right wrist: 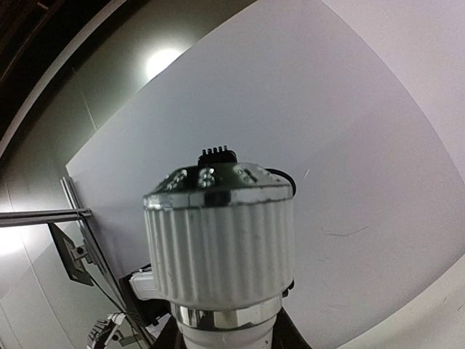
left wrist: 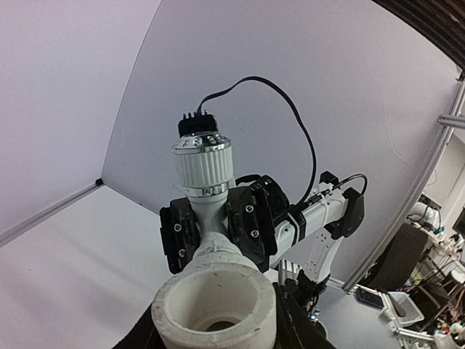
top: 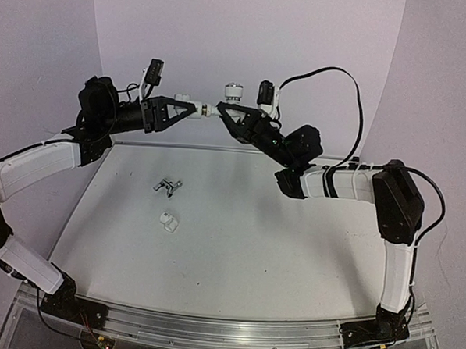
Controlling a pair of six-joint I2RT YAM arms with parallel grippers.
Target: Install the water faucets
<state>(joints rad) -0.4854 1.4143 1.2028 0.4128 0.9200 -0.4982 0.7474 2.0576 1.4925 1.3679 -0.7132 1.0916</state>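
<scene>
White pipe [left wrist: 211, 280] pointing right is gripped by the left gripper [top: 196, 108], upright-knobbed faucet [left wrist: 203, 163] by the right gripper [top: 220, 116], above a pale table [top: 276, 239].

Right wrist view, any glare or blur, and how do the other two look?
Right wrist view: bright glare patch upper left, ribbed white plastic knob close and soft, straight lines bowed. Left wrist view: wide white plastic pipe collar blurred up close, knob sharper. Top external view: even light, faint shadows on the white table.

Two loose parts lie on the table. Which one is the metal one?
The pronged piece, silver-grey with thin arms, lying farther back. The white fitting just in front of it is a short, round, plastic-looking part.
</scene>
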